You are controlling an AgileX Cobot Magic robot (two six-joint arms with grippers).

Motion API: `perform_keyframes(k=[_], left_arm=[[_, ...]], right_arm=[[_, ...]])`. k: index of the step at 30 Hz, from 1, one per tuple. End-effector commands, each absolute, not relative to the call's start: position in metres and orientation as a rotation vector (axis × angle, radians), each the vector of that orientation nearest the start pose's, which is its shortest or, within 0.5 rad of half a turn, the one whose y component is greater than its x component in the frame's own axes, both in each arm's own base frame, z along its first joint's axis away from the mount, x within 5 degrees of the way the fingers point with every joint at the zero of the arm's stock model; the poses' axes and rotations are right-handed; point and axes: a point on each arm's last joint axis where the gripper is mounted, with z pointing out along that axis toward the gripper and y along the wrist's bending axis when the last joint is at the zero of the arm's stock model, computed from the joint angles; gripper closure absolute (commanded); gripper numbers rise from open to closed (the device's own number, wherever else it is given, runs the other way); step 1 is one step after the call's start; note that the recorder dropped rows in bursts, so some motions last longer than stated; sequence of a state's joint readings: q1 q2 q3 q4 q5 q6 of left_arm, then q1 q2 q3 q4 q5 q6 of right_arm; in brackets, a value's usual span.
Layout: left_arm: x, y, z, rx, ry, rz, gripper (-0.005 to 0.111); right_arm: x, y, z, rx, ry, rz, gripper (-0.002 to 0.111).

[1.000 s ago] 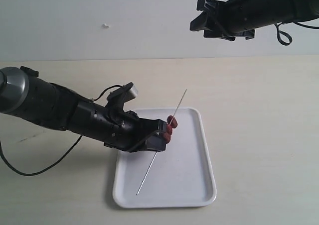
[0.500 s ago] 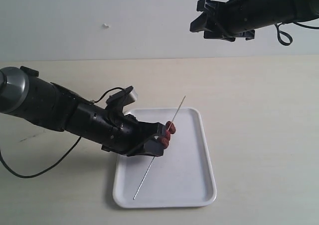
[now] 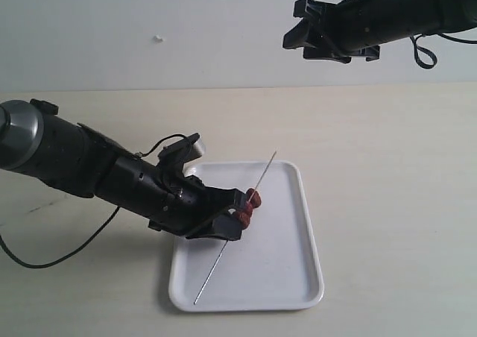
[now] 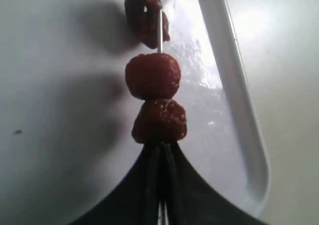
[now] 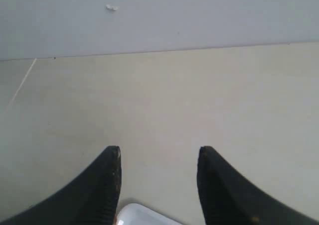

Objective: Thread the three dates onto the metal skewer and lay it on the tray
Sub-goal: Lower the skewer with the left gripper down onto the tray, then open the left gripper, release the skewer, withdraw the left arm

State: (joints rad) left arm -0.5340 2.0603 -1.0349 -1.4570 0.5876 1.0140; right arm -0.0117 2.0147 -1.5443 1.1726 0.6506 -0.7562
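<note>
Threading looks done: three dates (image 4: 152, 78) sit on the metal skewer (image 3: 212, 270), which the left gripper (image 4: 160, 158) pinches tilted over the tray (image 3: 291, 277). Right gripper (image 5: 158, 160) hangs empty, jaws apart, well above the tray. Only laying it down left

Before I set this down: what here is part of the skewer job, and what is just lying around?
Job: three dates, threaded on the metal skewer; tray beneath; left tool, shut on the skewer.
Lying about: black cable hanging from the left arm; white speck on the wall behind; right tool, open and empty, raised clear.
</note>
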Motion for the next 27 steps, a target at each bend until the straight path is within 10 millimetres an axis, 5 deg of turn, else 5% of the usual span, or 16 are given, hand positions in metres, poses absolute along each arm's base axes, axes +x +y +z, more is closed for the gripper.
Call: perform_keyframes(k=[1,15,24,27], left_arm=[[0.292,-0.236,0.102,0.413,2.697,-1.116,0.085],[0.292,-0.232,0.102,0.426,2.718,-1.119,0.040],[0.312,-0.192,0.116,0.345,2.698,-1.227,0.041],[0.319,-0.172,0.133,0.327,2.652,-1.296,0.062]], right_arm=[[0.454,0.045,0.247,0.038,2.228,0.834,0.061],[0.453,0.046,0.247,0.024,2.234,0.849,0.061],[0.451,0.047,0.252,-0.004,2.224,0.846,0.063],[0.446,0.049,0.262,-0.043,2.212,0.862,0.080]])
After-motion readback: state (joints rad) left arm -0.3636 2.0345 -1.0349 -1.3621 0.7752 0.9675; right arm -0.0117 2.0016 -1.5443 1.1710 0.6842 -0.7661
